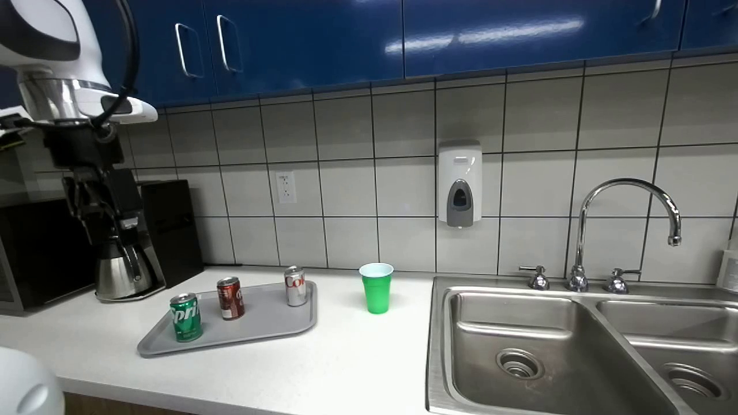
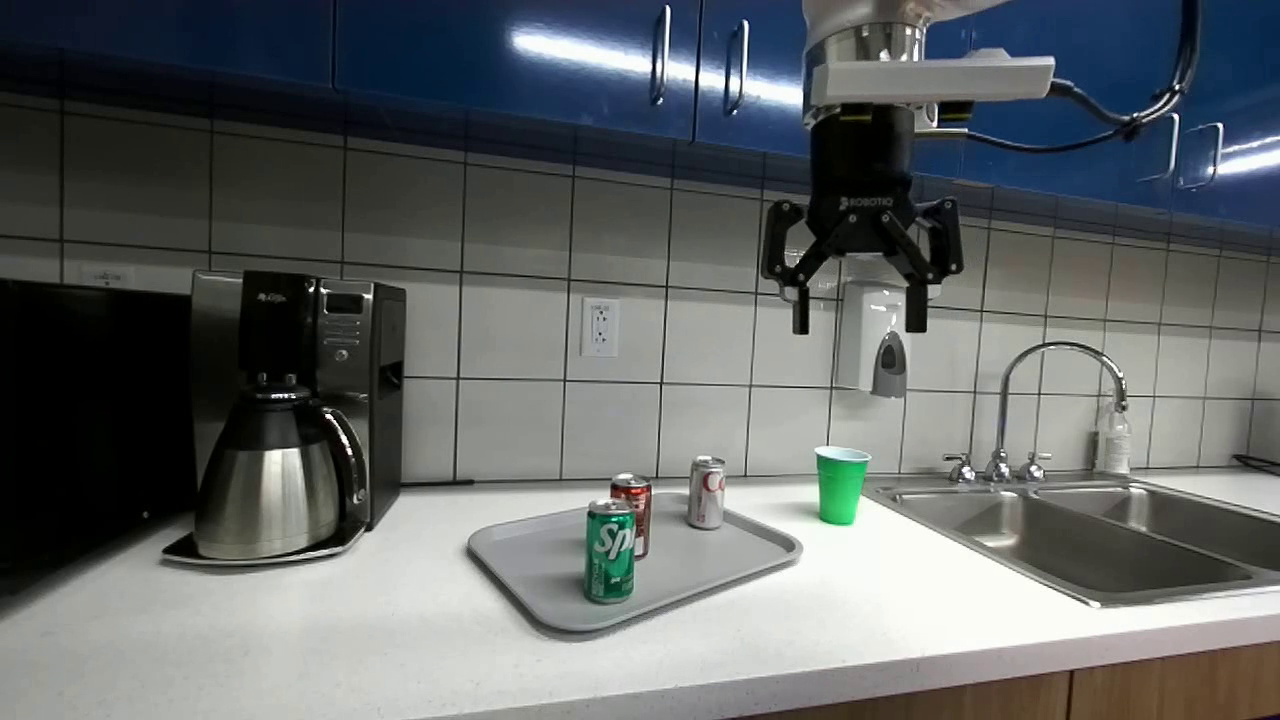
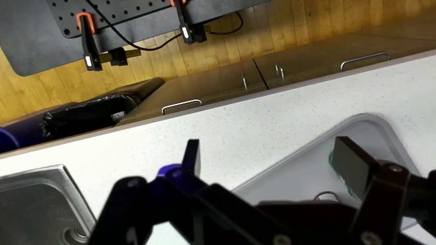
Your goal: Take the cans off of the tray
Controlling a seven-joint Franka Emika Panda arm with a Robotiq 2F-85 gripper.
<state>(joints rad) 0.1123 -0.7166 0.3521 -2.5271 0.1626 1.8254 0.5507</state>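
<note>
With the jaws spread wide and empty, a descent around the green can [image 1: 186,318] might topple the dark red can [image 1: 230,298] near it on the tray [image 1: 262,319], which also bears the silvery can [image 1: 296,286].

Lower than the jaws, we are counting three cans [image 2: 610,565], one tray [image 2: 695,565], one cup [image 2: 841,490], one coffee pot [image 2: 270,490], two sink basins [image 1: 513,325] and two tap handles [image 1: 539,280]; behind them, in an exterior view, one soap dispenser [image 2: 866,345].
</note>
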